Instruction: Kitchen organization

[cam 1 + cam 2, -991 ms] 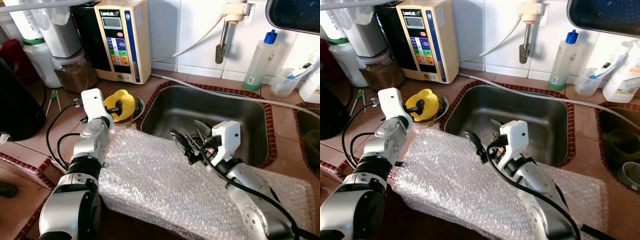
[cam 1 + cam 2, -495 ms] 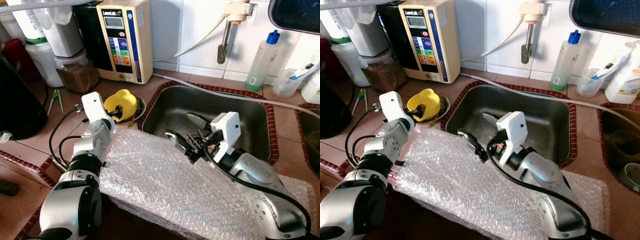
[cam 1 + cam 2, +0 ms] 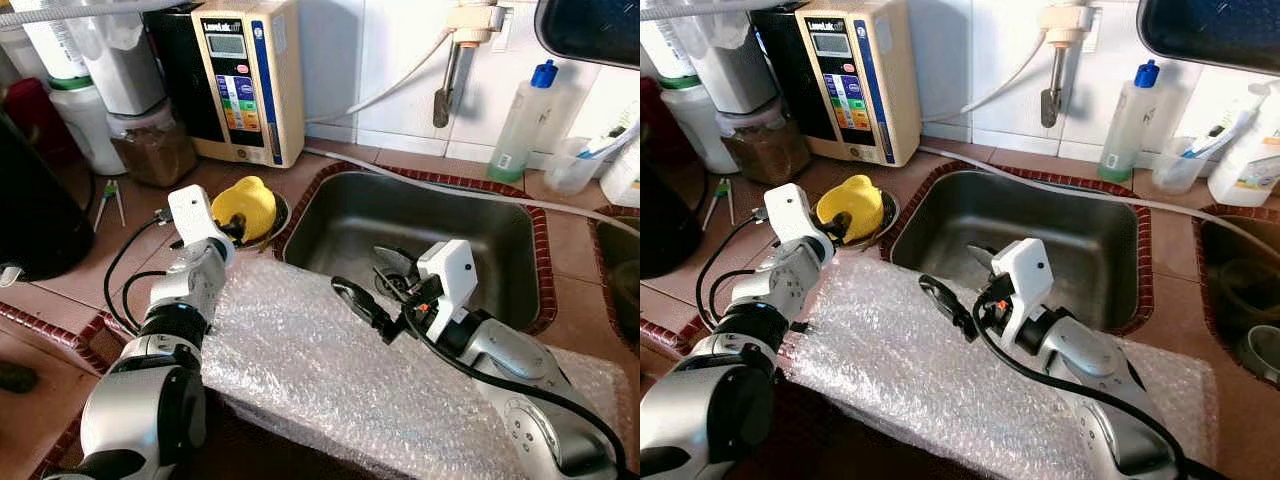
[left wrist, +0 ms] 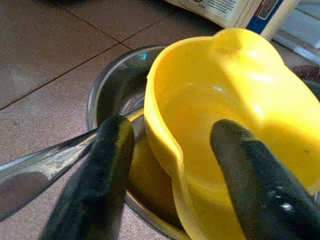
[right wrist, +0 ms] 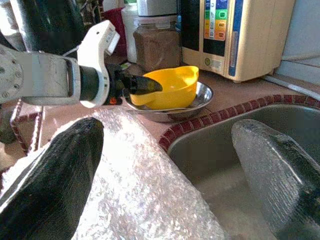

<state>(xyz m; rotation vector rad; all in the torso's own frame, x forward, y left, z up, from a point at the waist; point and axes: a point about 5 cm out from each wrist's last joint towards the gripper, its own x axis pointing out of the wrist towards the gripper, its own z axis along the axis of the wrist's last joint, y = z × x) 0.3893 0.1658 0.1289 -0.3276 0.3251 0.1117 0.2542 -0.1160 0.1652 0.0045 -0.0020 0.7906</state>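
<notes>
A yellow plastic bowl (image 3: 245, 205) lies tilted inside a small steel bowl (image 4: 107, 95) on the counter, left of the sink (image 3: 470, 225). My left gripper (image 3: 235, 222) is open at that bowl. One finger is inside the yellow bowl (image 4: 225, 100) and the other is outside its rim, with a small gap to the wall. My right gripper (image 3: 378, 282) is open and holds nothing. It hovers over the near left corner of the sink, above the edge of a bubble wrap sheet (image 3: 300, 370).
A cream water ioniser (image 3: 245, 75), a brown-filled jar (image 3: 150, 140) and a black appliance (image 3: 30, 210) stand at the back left. A tap (image 3: 455, 60) and a blue-capped bottle (image 3: 520, 120) are behind the sink. A second basin (image 3: 620, 270) is at the far right.
My right gripper has shifted a little at the same height, still open. My left gripper has edged closer around the yellow bowl's rim.
</notes>
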